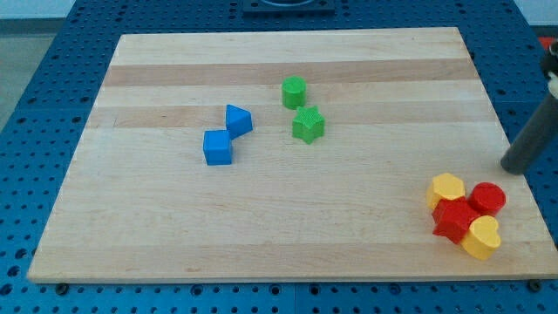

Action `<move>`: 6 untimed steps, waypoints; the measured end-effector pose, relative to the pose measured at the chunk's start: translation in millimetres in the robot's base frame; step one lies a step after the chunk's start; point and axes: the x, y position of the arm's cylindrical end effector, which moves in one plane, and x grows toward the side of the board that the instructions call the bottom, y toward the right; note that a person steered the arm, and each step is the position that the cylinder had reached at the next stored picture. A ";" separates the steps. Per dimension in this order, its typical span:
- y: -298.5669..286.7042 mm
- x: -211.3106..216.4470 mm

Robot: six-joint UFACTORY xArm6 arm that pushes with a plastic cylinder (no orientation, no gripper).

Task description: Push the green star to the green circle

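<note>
With no pincer to speak of, I'd bring my tip (pixel 514 167) from far right of the green star (pixel 308 125) to beneath it, nudging upward toward the green circle (pixel 294 92).

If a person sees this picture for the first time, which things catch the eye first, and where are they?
First the tight cluster of red and yellow blocks at the board's bottom right corner, with my tip just above it near the view's right edge. Then the green star close below the green circle, near the centre, apart by a small gap. Left of them, a blue cube and another blue block touch.
</note>
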 end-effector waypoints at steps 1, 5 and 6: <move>-36.6 -36.7; -232.8 -69.9; -274.3 -71.9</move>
